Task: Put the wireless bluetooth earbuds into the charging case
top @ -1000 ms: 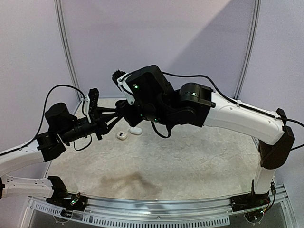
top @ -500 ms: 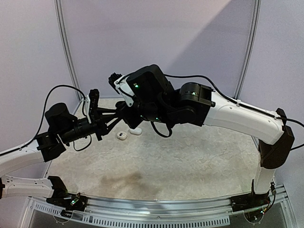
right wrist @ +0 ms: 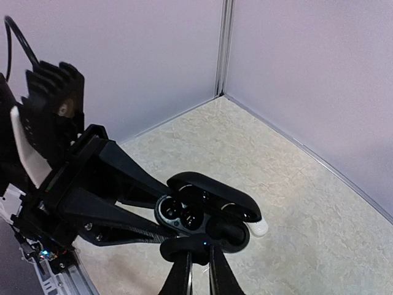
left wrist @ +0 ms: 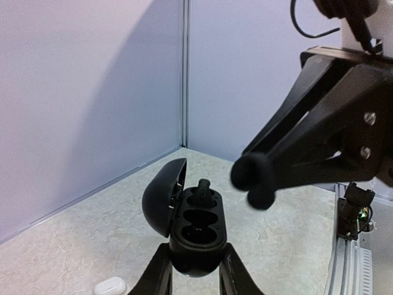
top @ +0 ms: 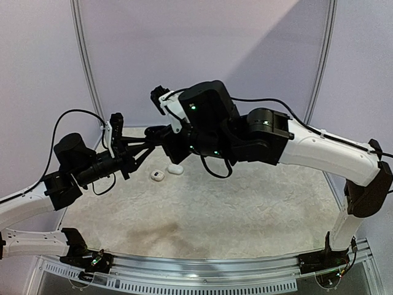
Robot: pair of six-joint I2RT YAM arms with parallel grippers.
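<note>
My left gripper [left wrist: 195, 261] is shut on the base of a black charging case [left wrist: 198, 233], holding it above the table with its lid [left wrist: 163, 196] swung open to the left. One black earbud [left wrist: 204, 189] stands tilted in the case's far well; the nearer wells [left wrist: 199, 236] look dark and hollow. My right gripper [left wrist: 253, 183] hovers just right of the case. Its fingers are closed on a round black earbud. In the right wrist view that earbud sits at the case's [right wrist: 202, 215] near rim. The top view shows the case's lid beside the right wrist.
Two small white cases [top: 175, 168] [top: 157, 176] lie on the pale mat below the grippers; one shows at the bottom of the left wrist view [left wrist: 110, 286]. A white rounded item [right wrist: 259, 228] peeks from behind the black lid. Walls close the far corner.
My right gripper's jaws have closed, and its wrist has risen a little and shifted right. The left gripper still holds the case.
</note>
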